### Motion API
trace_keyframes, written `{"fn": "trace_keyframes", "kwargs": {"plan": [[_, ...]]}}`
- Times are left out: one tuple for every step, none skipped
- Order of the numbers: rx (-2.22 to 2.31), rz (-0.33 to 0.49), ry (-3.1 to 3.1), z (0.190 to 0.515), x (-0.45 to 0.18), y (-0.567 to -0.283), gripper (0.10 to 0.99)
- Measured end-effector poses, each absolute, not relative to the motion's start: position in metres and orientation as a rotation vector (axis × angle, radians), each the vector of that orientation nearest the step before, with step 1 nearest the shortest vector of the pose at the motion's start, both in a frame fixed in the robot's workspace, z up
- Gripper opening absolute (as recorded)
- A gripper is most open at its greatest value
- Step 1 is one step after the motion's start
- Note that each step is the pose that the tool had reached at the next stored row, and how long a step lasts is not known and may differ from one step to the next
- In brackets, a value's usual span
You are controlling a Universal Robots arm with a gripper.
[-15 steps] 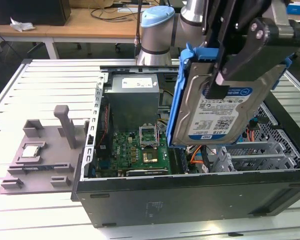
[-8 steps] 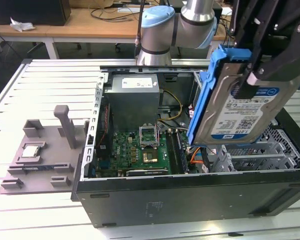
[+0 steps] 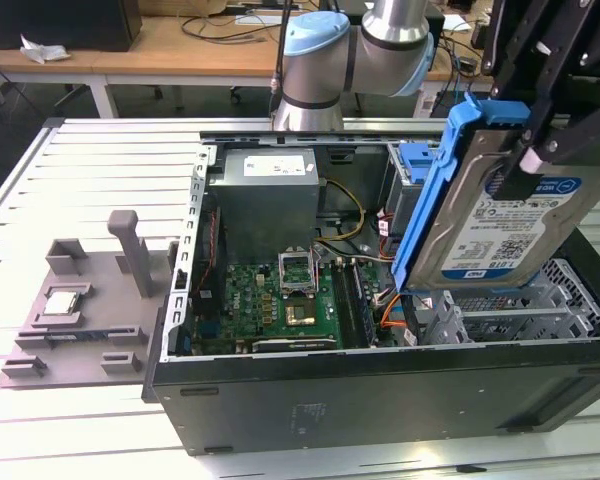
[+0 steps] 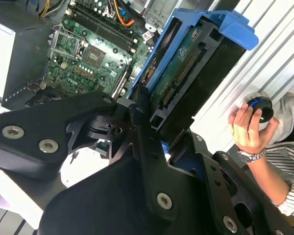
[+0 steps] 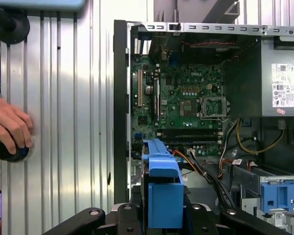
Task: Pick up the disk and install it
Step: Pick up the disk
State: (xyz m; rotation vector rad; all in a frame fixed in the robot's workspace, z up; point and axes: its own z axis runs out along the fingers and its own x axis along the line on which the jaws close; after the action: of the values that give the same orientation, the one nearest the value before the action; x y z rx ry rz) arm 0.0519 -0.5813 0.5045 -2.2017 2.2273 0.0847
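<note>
The disk (image 3: 510, 225) hangs in the air over the open case (image 3: 380, 385), above the metal drive cage (image 3: 500, 312) at the case's end toward the exterior view's right. It is tilted steeply, nearly on edge, with its white-and-blue label facing the exterior camera. Its blue bracket (image 3: 428, 195) wraps its edges, and the second wrist view shows the disk's green circuit-board underside (image 4: 186, 63). The gripper (image 3: 525, 140) is clamped on the disk, its black fingers (image 4: 137, 117) pressed against the disk's sides. Inside the case lie the green motherboard (image 3: 280, 300) and, beyond it, the grey power supply (image 3: 270, 195). Orange and black cables (image 3: 395, 310) run between the board and the cage, and another blue bracket (image 3: 420, 165) sits in the bay behind the held disk. The case rests on a slatted metal table (image 3: 80, 170). Beside the case, toward the exterior view's left, a grey fixture (image 3: 110, 290) holds a small square chip (image 3: 62, 300). On the case's other side, a person's hand (image 4: 247, 129) rests on a black knob (image 4: 260, 108) on the table.
</note>
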Motion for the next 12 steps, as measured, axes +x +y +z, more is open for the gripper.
{"fn": "trace_keyframes", "kwargs": {"plan": [[-2.202, 0.084, 2.227, 0.504, 0.055, -0.581, 0.365], [-2.202, 0.084, 2.227, 0.503, 0.056, -0.581, 0.365], [-2.202, 0.085, 2.227, 0.503, 0.057, -0.581, 0.365], [-2.202, 0.085, 2.227, 0.503, 0.058, -0.581, 0.365], [-2.202, 0.085, 2.227, 0.503, 0.059, -0.581, 0.365], [-2.202, 0.084, 2.227, 0.502, 0.060, -0.581, 0.365], [-2.202, 0.084, 2.227, 0.502, 0.061, -0.581, 0.365], [-2.202, 0.085, 2.227, 0.501, 0.063, -0.581, 0.365], [-2.202, 0.085, 2.227, 0.501, 0.064, -0.581, 0.365], [-2.202, 0.085, 2.227, 0.500, 0.067, -0.581, 0.365], [-2.202, 0.085, 2.227, 0.499, 0.070, -0.581, 0.365], [-2.202, 0.085, 2.228, 0.497, 0.071, -0.581, 0.365]]}}
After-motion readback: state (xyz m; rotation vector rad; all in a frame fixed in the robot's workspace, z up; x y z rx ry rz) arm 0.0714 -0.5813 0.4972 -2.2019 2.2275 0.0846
